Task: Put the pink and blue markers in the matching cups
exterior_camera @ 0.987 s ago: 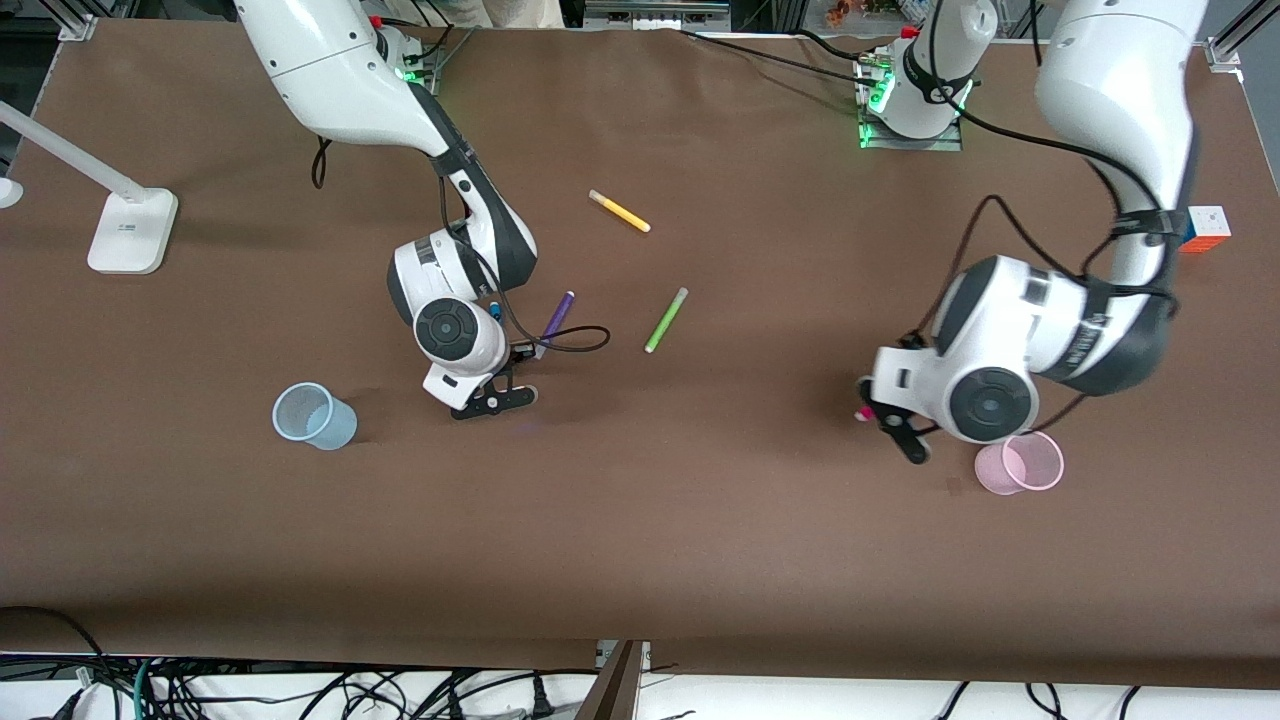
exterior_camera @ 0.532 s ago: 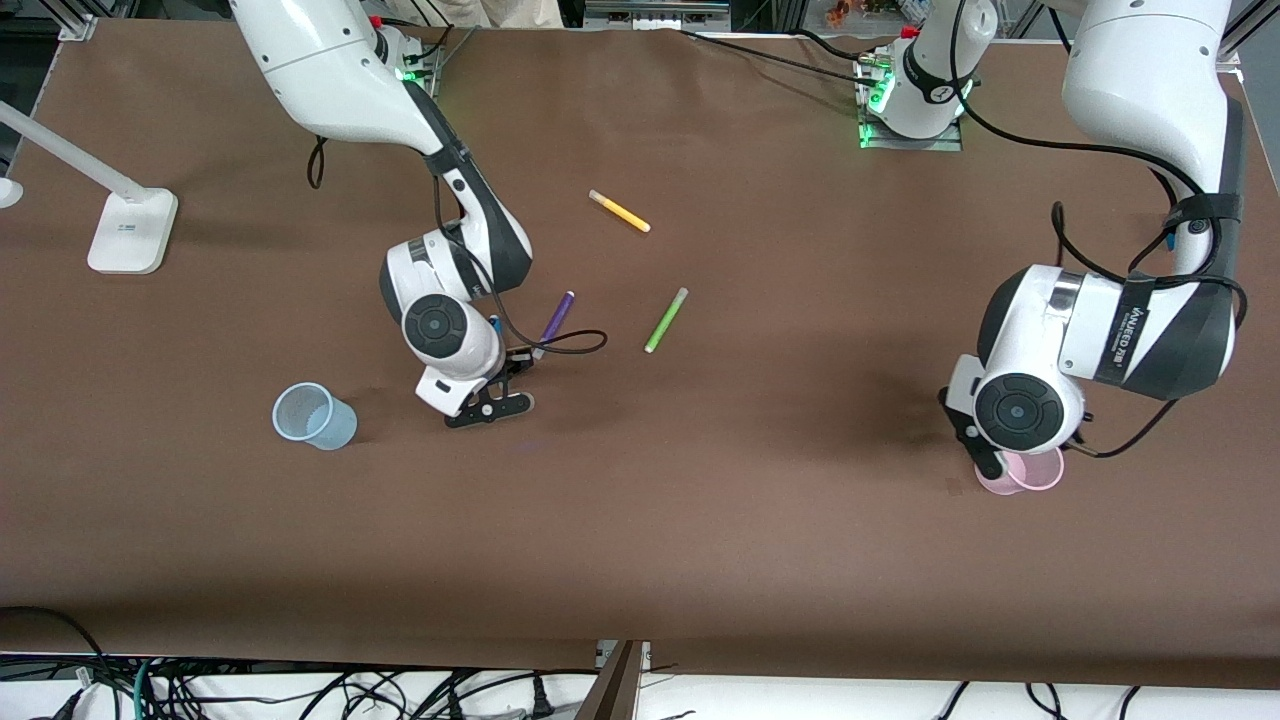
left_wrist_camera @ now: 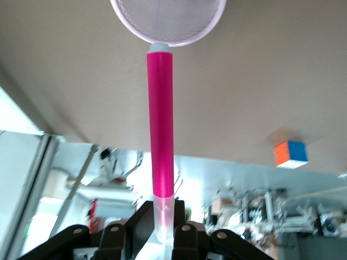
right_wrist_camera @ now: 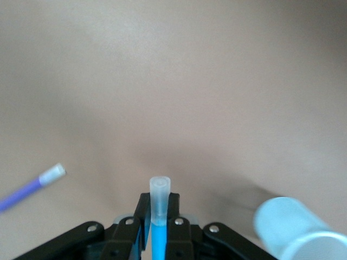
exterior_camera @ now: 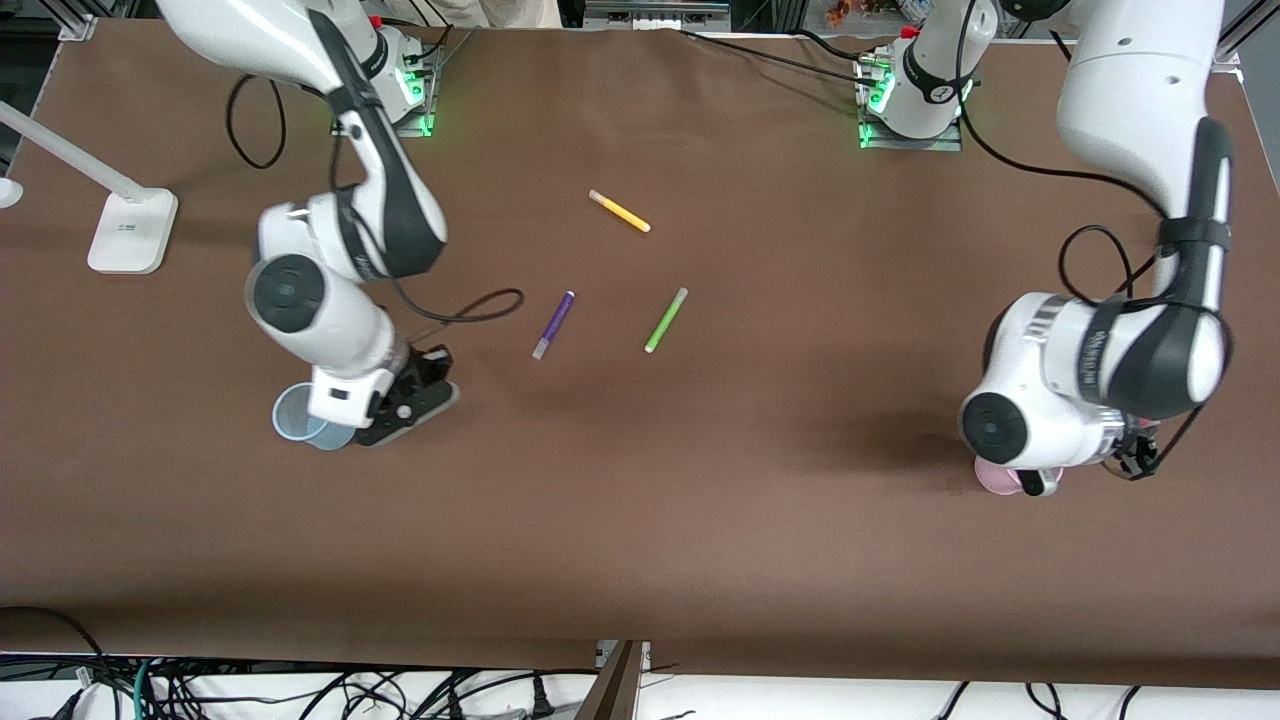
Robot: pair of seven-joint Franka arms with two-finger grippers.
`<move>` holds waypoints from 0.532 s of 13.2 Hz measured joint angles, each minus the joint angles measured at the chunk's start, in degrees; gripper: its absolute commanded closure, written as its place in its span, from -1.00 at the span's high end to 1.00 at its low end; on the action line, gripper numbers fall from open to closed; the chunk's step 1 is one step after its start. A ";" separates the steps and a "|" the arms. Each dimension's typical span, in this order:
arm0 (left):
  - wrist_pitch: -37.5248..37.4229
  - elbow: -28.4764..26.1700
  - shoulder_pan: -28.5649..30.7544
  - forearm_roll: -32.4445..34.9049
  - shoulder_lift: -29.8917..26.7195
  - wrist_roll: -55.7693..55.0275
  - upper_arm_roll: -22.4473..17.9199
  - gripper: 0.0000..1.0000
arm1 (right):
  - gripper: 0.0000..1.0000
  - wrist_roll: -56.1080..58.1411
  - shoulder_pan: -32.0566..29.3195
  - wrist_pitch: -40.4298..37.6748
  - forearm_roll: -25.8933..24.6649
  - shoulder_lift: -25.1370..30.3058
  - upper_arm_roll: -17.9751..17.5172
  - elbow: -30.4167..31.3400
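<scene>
My left gripper [left_wrist_camera: 162,230] is shut on the pale cap of the pink marker [left_wrist_camera: 162,124]. The marker points down at the rim of the light pink cup [left_wrist_camera: 168,19]. In the front view the left wrist covers most of that pink cup [exterior_camera: 993,478]. My right gripper [right_wrist_camera: 159,214] is shut on the blue marker [right_wrist_camera: 159,238], whose greyish cap sticks out past the fingers. The light blue cup [right_wrist_camera: 295,227] stands close beside it. In the front view the right gripper [exterior_camera: 405,400] hangs just beside the blue cup [exterior_camera: 298,415].
A purple pen [exterior_camera: 553,325], a lime-green pen [exterior_camera: 665,319] and a yellow pen [exterior_camera: 619,211] lie mid-table. A white lamp base [exterior_camera: 132,230] stands at the right arm's end. A colour cube [left_wrist_camera: 291,154] sits near the left arm.
The right arm has swung from beside the purple pen over to the blue cup. The left arm has carried the pink marker over the pink cup and now covers it.
</scene>
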State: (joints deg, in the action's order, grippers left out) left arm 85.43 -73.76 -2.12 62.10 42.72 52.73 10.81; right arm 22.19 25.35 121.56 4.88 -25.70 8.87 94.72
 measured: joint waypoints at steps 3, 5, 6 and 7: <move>-0.03 -0.04 -1.68 3.06 2.58 -0.46 -0.21 -1.00 | -0.98 12.57 -2.76 -1.52 2.80 2.50 0.26 0.02; -0.03 -0.05 -1.75 4.76 4.04 -0.93 -0.30 -1.00 | -0.98 21.82 -4.38 -1.70 7.42 2.87 0.82 0.02; -0.03 -0.05 -1.74 5.87 4.69 -1.50 -0.31 -1.00 | -0.98 26.62 -5.50 -2.07 10.07 2.86 1.12 0.07; -0.03 -0.05 -1.76 6.49 5.22 -2.26 -0.31 -0.35 | -0.98 31.18 -6.82 -2.88 12.66 2.86 1.32 0.14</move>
State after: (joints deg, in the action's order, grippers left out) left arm 85.40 -73.82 -3.89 68.58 47.94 50.47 10.50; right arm 53.37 18.53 118.67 17.55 -22.84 10.19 94.85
